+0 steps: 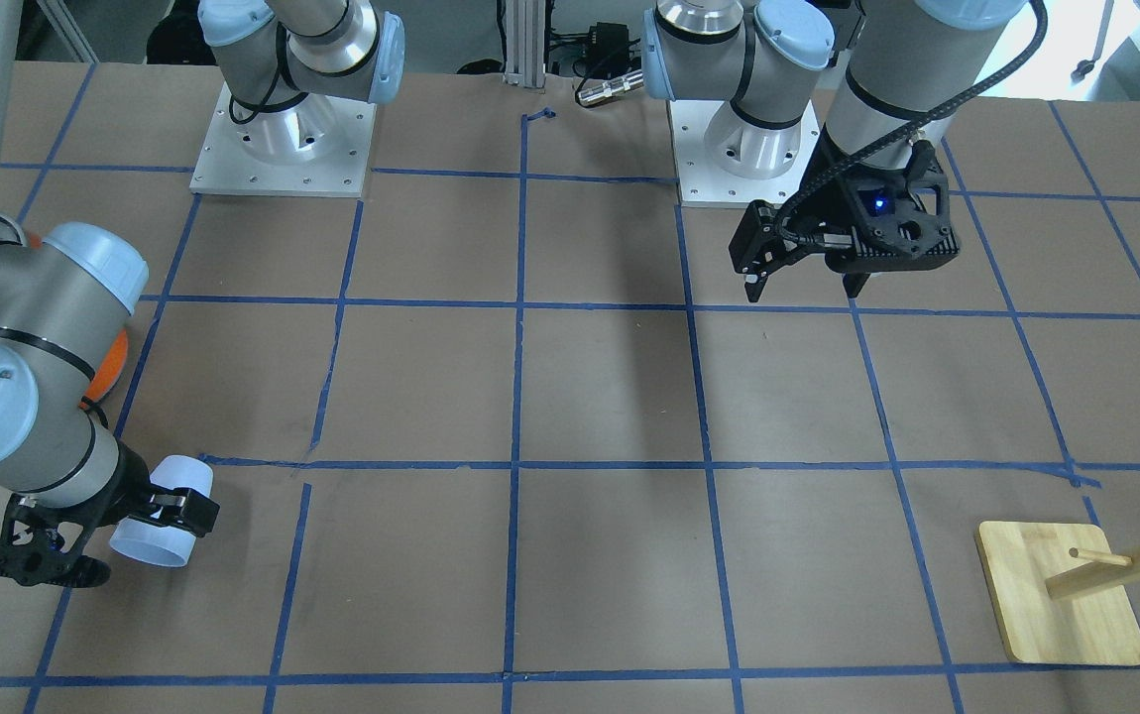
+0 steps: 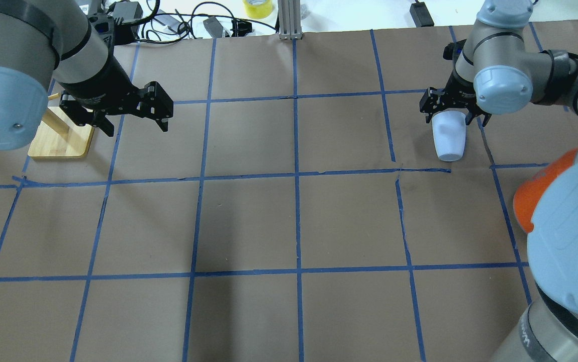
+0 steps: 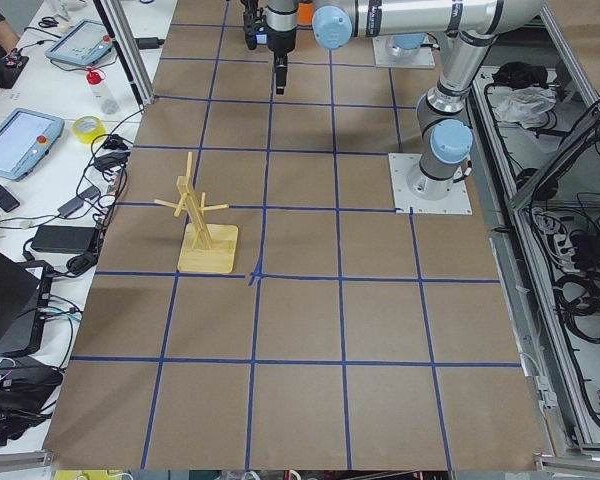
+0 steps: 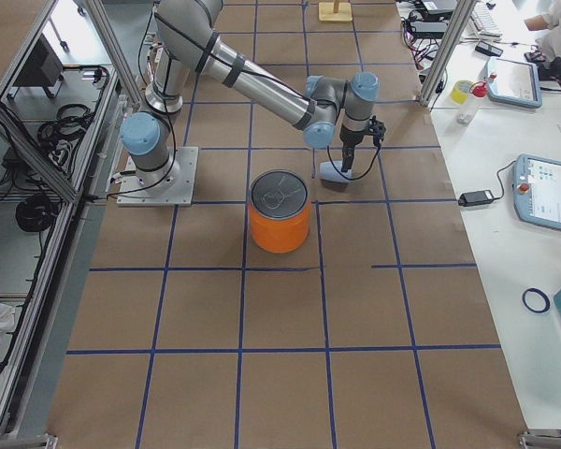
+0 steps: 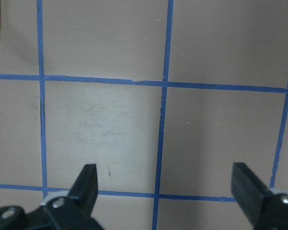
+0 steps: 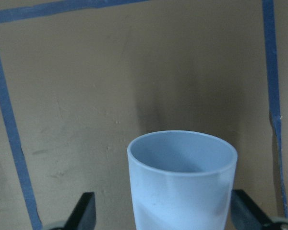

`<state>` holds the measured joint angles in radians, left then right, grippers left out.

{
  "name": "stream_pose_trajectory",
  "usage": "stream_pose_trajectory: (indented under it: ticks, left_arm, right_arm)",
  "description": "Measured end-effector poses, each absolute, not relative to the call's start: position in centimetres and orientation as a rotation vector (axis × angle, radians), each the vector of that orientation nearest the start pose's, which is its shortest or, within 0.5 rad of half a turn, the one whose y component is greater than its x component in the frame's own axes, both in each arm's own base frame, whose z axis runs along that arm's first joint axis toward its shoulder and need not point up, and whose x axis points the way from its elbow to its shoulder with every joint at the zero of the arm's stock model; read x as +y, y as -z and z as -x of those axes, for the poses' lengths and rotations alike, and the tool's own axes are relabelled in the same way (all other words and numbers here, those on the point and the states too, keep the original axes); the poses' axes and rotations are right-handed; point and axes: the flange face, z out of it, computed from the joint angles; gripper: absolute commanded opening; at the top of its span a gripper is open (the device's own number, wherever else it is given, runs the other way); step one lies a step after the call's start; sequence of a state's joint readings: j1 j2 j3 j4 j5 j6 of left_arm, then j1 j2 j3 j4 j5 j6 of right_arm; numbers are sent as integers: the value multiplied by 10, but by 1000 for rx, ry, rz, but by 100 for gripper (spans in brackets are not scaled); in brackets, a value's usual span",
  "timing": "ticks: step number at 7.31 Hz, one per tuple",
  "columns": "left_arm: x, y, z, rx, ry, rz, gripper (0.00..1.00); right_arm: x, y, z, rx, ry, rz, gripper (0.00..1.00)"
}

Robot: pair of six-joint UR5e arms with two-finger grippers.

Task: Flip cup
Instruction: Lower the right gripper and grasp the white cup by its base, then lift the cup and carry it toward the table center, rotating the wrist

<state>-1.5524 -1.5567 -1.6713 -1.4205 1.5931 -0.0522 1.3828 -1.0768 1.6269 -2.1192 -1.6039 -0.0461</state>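
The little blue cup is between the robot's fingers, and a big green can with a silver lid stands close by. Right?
Not quite. The can is orange, not green; the exterior right view shows it. The rest holds: the cup is between the fingers of the right gripper, and the silver-lidded can stands close by.

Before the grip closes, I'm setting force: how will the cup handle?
Probably light: the cup looks thin-rimmed and hollow. Its smooth, tapered wall may slip in the right gripper. Being round, it would likely roll if knocked over.
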Motion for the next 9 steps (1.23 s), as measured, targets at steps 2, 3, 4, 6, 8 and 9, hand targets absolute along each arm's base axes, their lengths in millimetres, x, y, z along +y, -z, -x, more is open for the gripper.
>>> stream_pose_trajectory:
  ticks: [2, 3, 4, 6, 8, 9]
  left_arm:
    - [-494, -459, 121, 3114, 95, 114, 100]
    - [-495, -458, 120, 3110, 93, 116, 100]
    - [-495, -459, 119, 3107, 93, 119, 100]
    - [-493, -462, 118, 3104, 97, 123, 100]
    - [-492, -462, 119, 3107, 92, 120, 100]
    - [-492, -461, 119, 3108, 88, 118, 100]
  right_arm:
    - [-645, -220, -5, 3167, 2, -207, 100]
    - [-642, -212, -1, 3167, 4, -194, 100]
    - [-638, -203, 2, 3167, -5, -186, 100]
    - [-634, -190, 3, 3166, -27, -156, 97]
    - [-637, -189, 4, 3173, 12, -101, 97]
    - [-639, -191, 4, 3174, 37, -60, 97]
